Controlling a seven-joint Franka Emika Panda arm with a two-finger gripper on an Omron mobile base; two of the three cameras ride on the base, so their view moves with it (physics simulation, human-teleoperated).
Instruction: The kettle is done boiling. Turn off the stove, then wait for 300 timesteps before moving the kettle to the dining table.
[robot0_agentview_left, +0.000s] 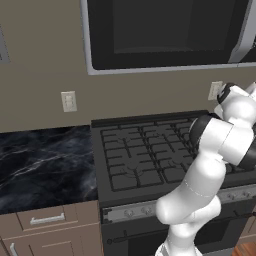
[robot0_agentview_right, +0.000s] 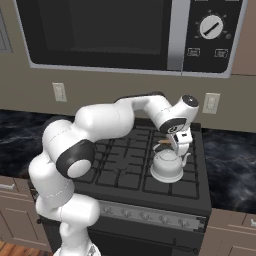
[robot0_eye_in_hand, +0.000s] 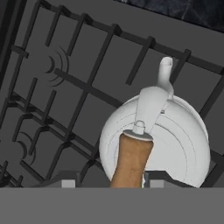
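Gripper straddles the kettle's wooden handle grip, jaws open; firm contact unclear. Kettle sits on the stove, right-front grate. Confirm pads seat squarely on the grip, then lift straight up to clear the grates.

stove: its black grates are sitting ahead of me, with the kettle on the right one
my arm: is rising at right, covering the stove's right side
desk: dark marble is lying left of the stove
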